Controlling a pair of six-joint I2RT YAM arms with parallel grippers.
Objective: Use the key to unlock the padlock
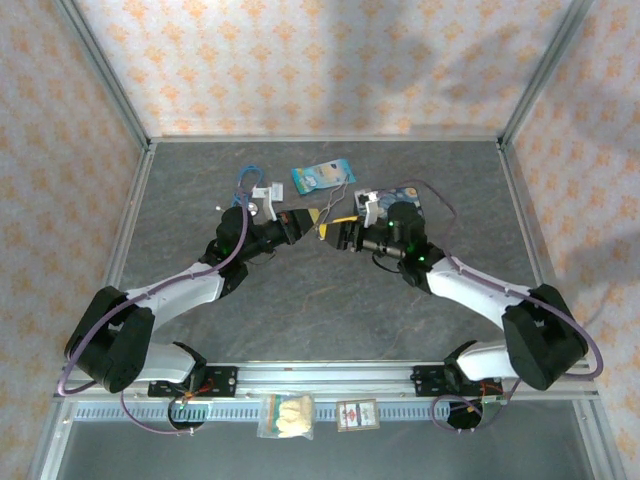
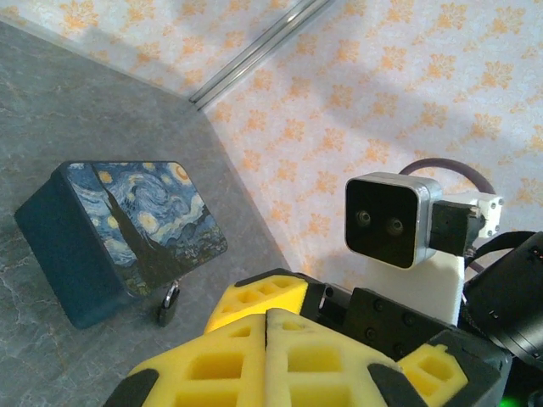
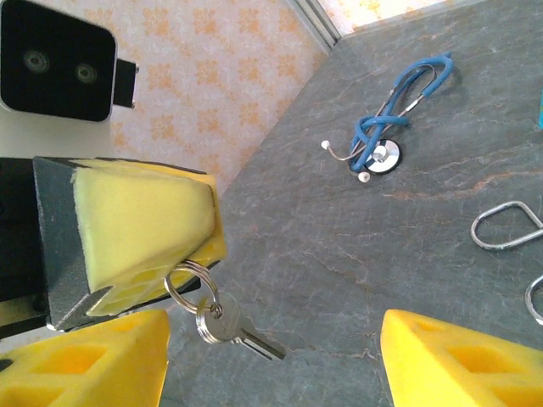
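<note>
The key (image 3: 242,333) is hung by its ring from the clenched left gripper (image 3: 199,254) above mid-table, and the right gripper (image 3: 273,339) is spread open around it. The padlock (image 2: 168,303) is seen just beside the tin (image 2: 127,229), toward the table's far edge. A handover is judged in hand; a centred pinch on the key is needed.

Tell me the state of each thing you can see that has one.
left tool: shut on key.
right tool: open.
key: hanging by its ring.
padlock: upright beside tin, looks locked.
tin: lid shut.
</note>
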